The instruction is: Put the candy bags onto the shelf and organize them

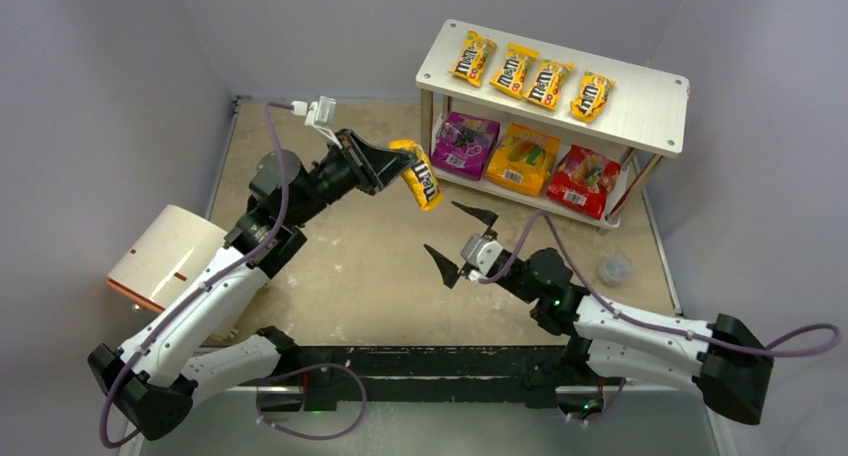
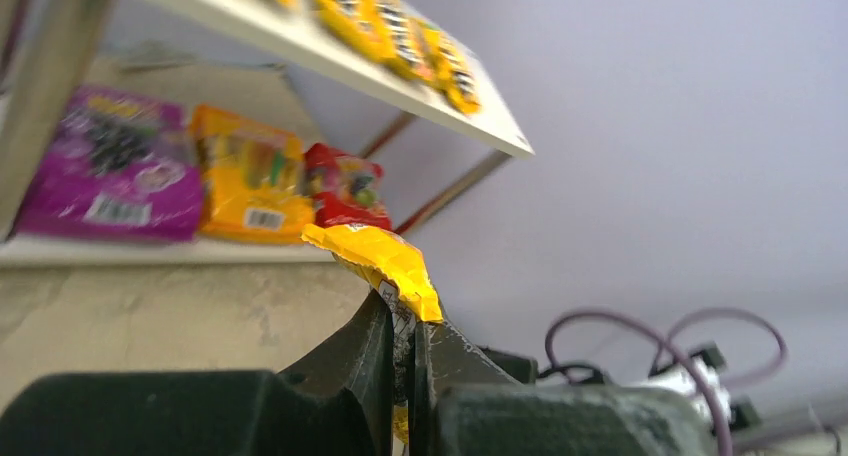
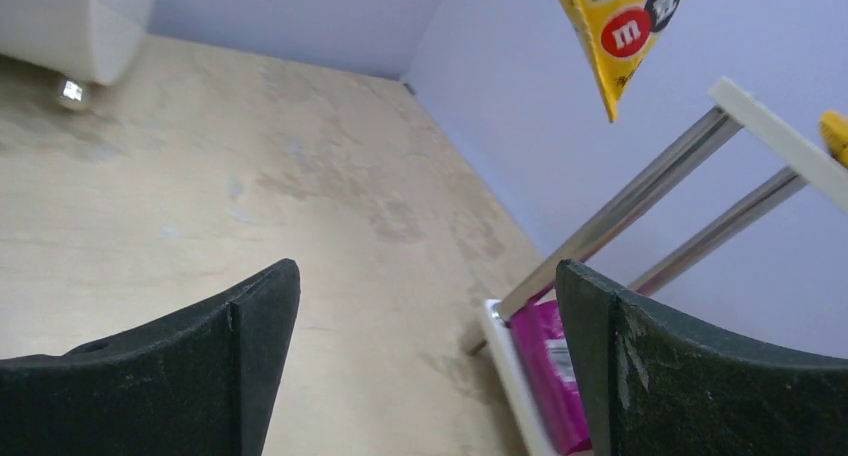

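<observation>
Shelf (image 1: 648, 108): four yellow packets (image 1: 514, 69) up top, three pouches (image 1: 522, 160) below. Left gripper (image 1: 397, 164) clamped on fifth M&M's packet (image 1: 422, 179) by one end, airborne near shelf's left end. Right gripper (image 1: 442, 230) wide open, empty. Packet looks light, floppy, slick; pinch the end seal.

Left arm reaches up to mid-frame, left hand (image 1: 398, 164) pinched tight on a yellow packet (image 1: 421, 180). Right arm lies low at lower right, right hand (image 1: 460, 239) spread wide.
</observation>
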You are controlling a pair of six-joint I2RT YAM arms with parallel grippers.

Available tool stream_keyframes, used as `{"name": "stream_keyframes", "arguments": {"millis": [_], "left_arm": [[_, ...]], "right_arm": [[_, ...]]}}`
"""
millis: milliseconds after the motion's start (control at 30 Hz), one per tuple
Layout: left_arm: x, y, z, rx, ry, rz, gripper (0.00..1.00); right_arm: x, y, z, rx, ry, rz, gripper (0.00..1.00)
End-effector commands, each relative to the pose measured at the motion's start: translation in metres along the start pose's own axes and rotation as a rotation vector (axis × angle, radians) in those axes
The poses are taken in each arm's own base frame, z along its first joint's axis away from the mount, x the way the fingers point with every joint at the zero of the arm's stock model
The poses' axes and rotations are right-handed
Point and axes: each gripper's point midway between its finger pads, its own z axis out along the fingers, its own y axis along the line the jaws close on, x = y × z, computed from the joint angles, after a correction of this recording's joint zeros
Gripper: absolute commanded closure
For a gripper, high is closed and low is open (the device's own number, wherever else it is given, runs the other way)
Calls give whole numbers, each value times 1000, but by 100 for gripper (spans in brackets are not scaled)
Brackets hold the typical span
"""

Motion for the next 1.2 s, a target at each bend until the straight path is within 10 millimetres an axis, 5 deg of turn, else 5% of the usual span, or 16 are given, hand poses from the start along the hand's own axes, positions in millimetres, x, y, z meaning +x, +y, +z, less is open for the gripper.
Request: {"name": "stream_keyframes", "arguments": {"millis": [0,133,367,600,900,1000,1167], "left_arm": [[7,80,-20,-534,-31,-283,100],[14,98,-29,-663,-64,-415,100],[35,107,-29,-717,-28,-534,100],[52,110,-27,-688,3,-586,100],[54,105,-28,-658,5,-614,100],[61,106,-31,-665,13,-636,100],[60,106,-33,-644,-12,-649,100]], "right_arm": [[-52,-47,3,223,-227,-304,1],[-65,-57,-1,304,-303,-346,1],[-62,-36,27,173,-302,-318,3],[-28,-7,44,19,-178,-239,6],[-18,-8,57,52,-162,-122,20],[-23,-10,59,75,-196,-120,30],[-25,-12,65,80,-194,-100,70]]}}
